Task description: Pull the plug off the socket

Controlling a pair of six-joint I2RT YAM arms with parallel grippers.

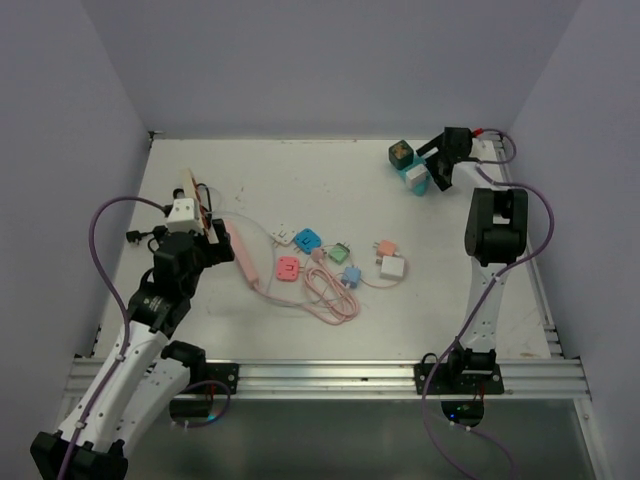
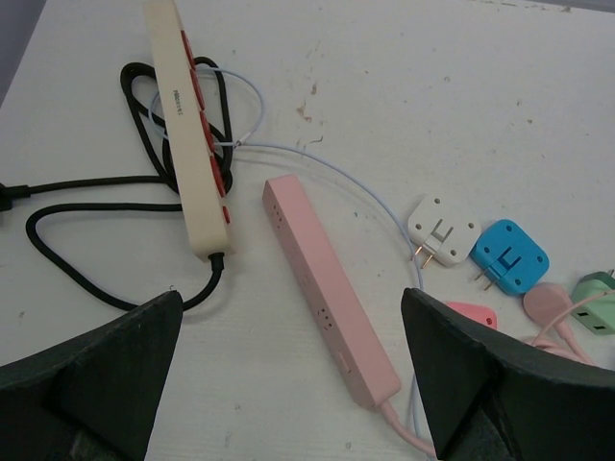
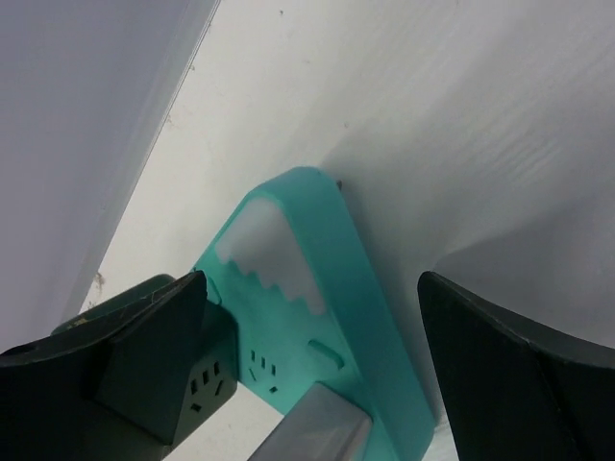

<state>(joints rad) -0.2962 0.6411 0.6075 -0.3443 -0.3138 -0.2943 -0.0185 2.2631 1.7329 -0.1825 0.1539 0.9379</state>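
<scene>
A teal socket block (image 3: 317, 288) lies by the far right wall, with a pale grey plug (image 3: 317, 427) standing in its face. My right gripper (image 3: 312, 283) is open just to the right of this block, not touching it. From above, the right gripper (image 1: 428, 168) sits at the back right, beside the teal and white block (image 1: 415, 178). My left gripper (image 2: 293, 307) hangs open above the cable end of a pink power strip (image 2: 327, 288), holding nothing. The top view has the left gripper (image 1: 220, 245) at the table's left.
A dark green socket cube (image 3: 192, 384) touches the teal block's left side. A cream strip with red sockets (image 2: 192, 144) and a coiled black cable (image 2: 86, 216) lie far left. Loose white (image 2: 440, 229), blue (image 2: 507, 254) and green (image 2: 598, 300) plugs lie mid-table.
</scene>
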